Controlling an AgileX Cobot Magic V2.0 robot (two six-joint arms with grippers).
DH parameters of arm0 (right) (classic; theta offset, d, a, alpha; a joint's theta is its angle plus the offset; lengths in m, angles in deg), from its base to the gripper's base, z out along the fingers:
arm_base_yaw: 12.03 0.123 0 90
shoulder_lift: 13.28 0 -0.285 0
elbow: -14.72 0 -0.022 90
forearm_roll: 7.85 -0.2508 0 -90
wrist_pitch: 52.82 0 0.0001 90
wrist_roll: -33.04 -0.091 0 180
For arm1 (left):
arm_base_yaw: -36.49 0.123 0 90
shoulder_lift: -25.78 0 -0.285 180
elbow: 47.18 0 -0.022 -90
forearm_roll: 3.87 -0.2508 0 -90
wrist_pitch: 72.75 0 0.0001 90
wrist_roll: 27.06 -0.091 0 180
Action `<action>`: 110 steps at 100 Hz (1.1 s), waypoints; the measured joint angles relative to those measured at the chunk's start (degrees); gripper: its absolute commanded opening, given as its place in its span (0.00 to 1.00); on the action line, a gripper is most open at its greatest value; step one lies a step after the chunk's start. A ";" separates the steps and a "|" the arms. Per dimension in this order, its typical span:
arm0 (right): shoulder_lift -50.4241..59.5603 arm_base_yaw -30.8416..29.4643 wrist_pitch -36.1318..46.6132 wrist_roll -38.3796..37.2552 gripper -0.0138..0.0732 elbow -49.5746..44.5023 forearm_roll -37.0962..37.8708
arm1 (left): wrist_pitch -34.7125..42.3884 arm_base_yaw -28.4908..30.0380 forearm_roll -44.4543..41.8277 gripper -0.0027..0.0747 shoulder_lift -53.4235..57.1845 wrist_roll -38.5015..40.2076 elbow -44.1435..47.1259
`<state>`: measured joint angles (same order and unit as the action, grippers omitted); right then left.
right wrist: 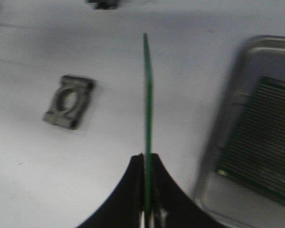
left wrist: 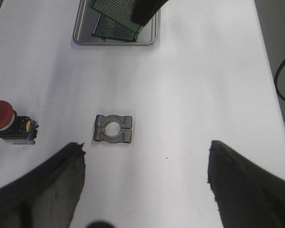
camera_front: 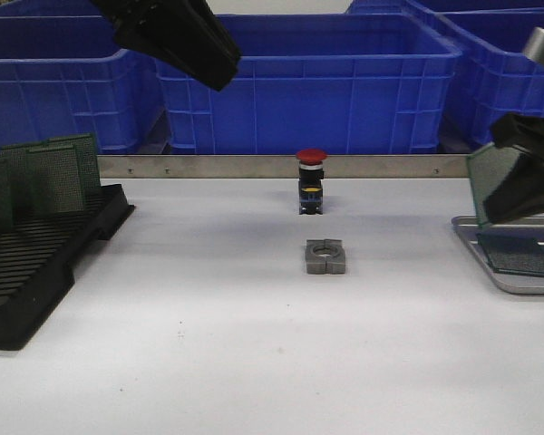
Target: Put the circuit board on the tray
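Note:
My right gripper (camera_front: 512, 195) is shut on a green circuit board (camera_front: 486, 179), which it holds upright and tilted just above the left end of the silver tray (camera_front: 503, 275) at the table's right edge. The right wrist view shows this board edge-on (right wrist: 147, 90), clamped between the shut fingers of the right gripper (right wrist: 147, 161), with the tray's rim (right wrist: 237, 80) beside it. Another green board (camera_front: 519, 255) lies flat in the tray. My left gripper (camera_front: 208, 59) hangs open high over the back left of the table. In its own view the left gripper (left wrist: 145, 152) has nothing between its fingers.
A black slotted rack (camera_front: 36, 258) with upright green boards (camera_front: 50, 177) stands at the left. A red push-button (camera_front: 311, 179) and a grey metal clamp block (camera_front: 325, 256) sit mid-table. Blue bins (camera_front: 308, 86) line the back behind a metal strip (camera_front: 208, 167).

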<state>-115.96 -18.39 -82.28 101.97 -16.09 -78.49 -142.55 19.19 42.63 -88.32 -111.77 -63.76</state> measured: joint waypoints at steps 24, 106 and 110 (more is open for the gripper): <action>-3.06 -6.27 -0.47 0.38 0.64 0.00 0.14 | 0.00 0.00 0.00 0.70 0.00 0.31 -0.10; 16.87 -8.78 -7.50 2.50 0.09 3.33 4.93 | -0.26 11.04 -3.44 0.01 11.39 20.50 0.57; 18.62 -7.51 -6.78 2.61 0.09 3.07 4.93 | 0.13 11.56 -3.44 0.01 12.85 20.99 1.40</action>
<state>-97.34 -25.90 -89.06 104.58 -13.02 -73.56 -142.42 30.75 39.18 -75.47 -90.78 -62.36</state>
